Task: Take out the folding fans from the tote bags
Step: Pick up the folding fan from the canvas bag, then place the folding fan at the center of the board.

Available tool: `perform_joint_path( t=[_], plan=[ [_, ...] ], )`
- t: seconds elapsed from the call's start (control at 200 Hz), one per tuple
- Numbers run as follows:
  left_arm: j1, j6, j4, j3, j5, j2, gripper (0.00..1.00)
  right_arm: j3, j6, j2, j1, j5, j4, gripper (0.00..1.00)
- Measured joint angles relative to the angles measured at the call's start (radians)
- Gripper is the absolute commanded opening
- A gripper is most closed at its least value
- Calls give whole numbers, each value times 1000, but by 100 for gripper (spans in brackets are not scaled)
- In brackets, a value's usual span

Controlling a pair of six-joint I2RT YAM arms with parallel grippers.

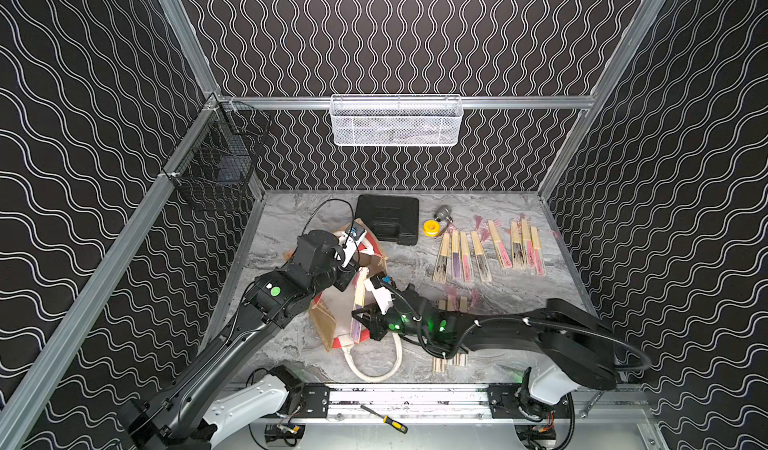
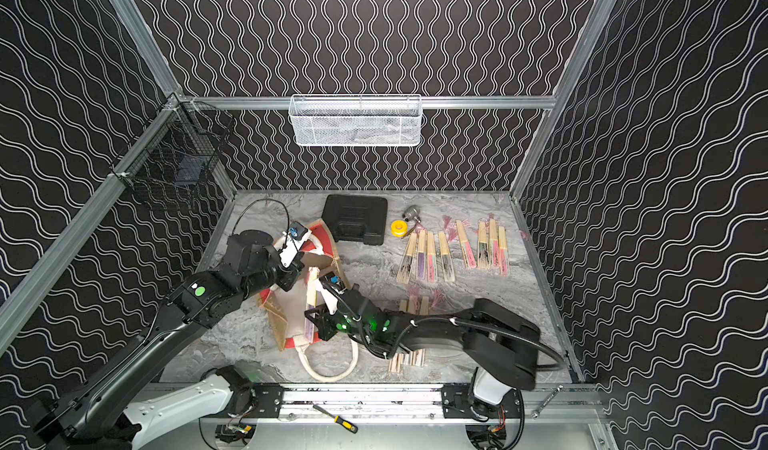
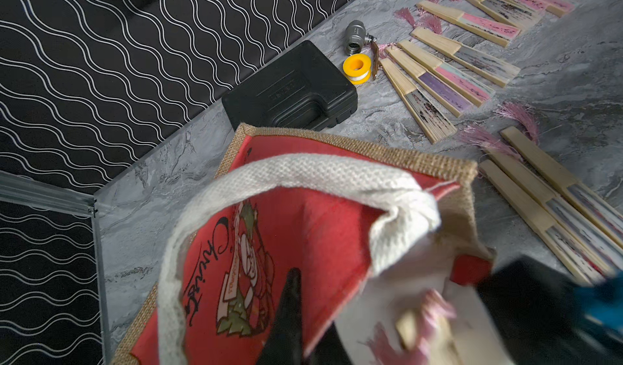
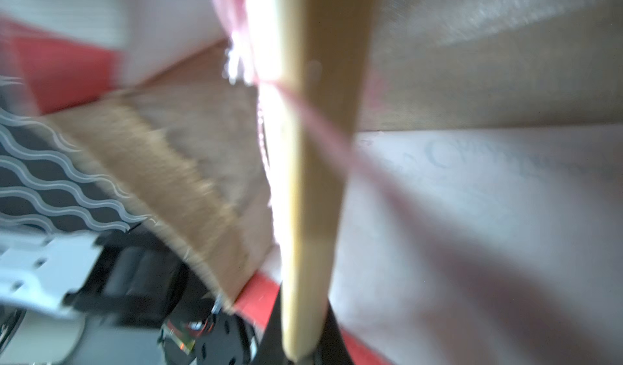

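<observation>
Pulling one fan out of the bag is the step in hand. My right gripper [image 1: 358, 322] is clenched on a slim closed folding fan w/ pale bamboo ribs and a pinkish pleated half [image 1: 360, 292]. The fan lies lengthwise over the white-lined inside of the boxy tan jute tote bag w/ red printed panels and thick white rope handles [image 1: 323, 323], not yet clear of it. In the right wrist view the ribs run straight out from between my jaws w/ a pink tassel cord across them, all blurred.

My left gripper [image 1: 347, 277], just past the fan's far end, is shut. Its fingers [image 3: 290, 299] look pinched on the bag's red wall near the rim, so I judge it's holding the bag.

The job looks well along. A row of fans [image 1: 480, 256] lies on the grey marbled tabletop [image 1: 415, 269] beyond and to the right of my right gripper, and approx three more sit under my right forearm. Can't tell if others remain inside.

Next I'd draw the fan out along its own length and lift till the tassel clears the rim, then carry it right to the others. The left grip should hold firm so the bag doesn't drag along. The cord could snag on the jute edge.

Black script [image 3: 205, 262] on the red panel reads "Christ", then gets cut off; prob. "Christmas". The banner lettering beside it is too small to read. The flat black plastic case [image 3: 290, 90] beyond my left gripper has an embossed label, illegible.
</observation>
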Motion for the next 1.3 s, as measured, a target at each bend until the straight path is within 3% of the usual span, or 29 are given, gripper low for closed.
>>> perform_joint_path(
  t=[0.415, 0.646, 0.921, 1.301],
  plan=[
    [9, -20, 2, 11, -23, 21, 0, -18, -82, -510, 7, 2, -542, 0],
    [16, -24, 2, 11, -26, 21, 0, 50, -62, -667, -60, 70, -874, 0],
    [26, -26, 0, 17, -26, 34, 0, 36, -10, -667, -375, 67, -1154, 0],
    [32, -26, -14, 17, -37, 24, 0, -29, 36, -456, -414, -283, -1070, 0]
  ],
)
